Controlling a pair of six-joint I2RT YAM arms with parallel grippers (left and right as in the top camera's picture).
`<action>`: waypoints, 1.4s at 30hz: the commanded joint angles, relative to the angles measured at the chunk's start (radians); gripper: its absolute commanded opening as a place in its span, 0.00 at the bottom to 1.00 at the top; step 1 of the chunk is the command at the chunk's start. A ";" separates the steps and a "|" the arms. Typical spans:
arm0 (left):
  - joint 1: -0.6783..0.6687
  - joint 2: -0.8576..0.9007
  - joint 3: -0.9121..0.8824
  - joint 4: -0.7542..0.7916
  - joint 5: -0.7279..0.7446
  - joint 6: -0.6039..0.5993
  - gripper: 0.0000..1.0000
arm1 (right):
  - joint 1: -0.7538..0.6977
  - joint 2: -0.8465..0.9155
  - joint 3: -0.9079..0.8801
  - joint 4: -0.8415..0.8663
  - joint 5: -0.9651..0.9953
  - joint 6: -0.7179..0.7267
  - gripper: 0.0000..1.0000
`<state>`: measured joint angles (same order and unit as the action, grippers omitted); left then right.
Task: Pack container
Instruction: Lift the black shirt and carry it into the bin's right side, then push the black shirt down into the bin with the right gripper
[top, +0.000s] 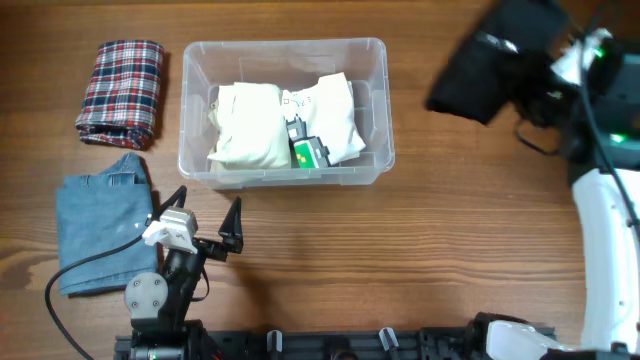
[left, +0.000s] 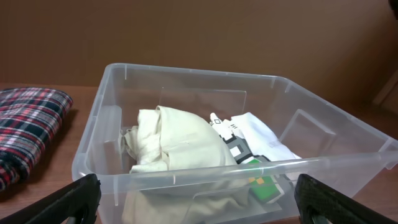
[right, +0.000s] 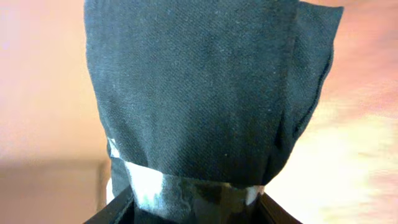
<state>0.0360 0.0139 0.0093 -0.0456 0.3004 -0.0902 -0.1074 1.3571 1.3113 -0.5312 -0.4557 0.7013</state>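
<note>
Left jaws: the left gripper (top: 208, 202) has its fingers spread wide with nothing between them.
Left gripper place: low over the table (top: 420, 260), just in front of the container's near wall and facing it; its base is beside the denim.
Right jaws: the right gripper (right: 193, 199) is clamped on a black cloth (top: 488, 68), which fills the right wrist view.
Right gripper place: at the far right of the table, well apart from the container, with the cloth held up off the wood.
Container (top: 285, 46): clear bin, far centre of the table, upright with no lid on it.
Inside: a cream garment (top: 250, 125) lies on the left side, touching a white garment (top: 335, 115) on the right that carries a green and black print.
Plaid cloth (top: 122, 90): folded, just left of the container.
Denim (top: 95, 235): folded, nearer than the plaid, at the left edge.
</note>
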 joint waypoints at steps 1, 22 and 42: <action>0.008 -0.007 -0.004 -0.004 -0.006 0.011 1.00 | 0.193 -0.018 0.064 0.040 0.056 -0.021 0.47; 0.008 -0.007 -0.004 -0.004 -0.006 0.012 1.00 | 0.549 0.297 0.064 0.194 0.179 -0.152 0.50; 0.008 -0.007 -0.004 -0.004 -0.006 0.012 1.00 | 0.613 0.279 0.259 -0.150 0.232 -0.417 0.84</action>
<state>0.0360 0.0139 0.0093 -0.0456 0.3004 -0.0902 0.4606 1.6493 1.4700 -0.6033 -0.3992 0.4225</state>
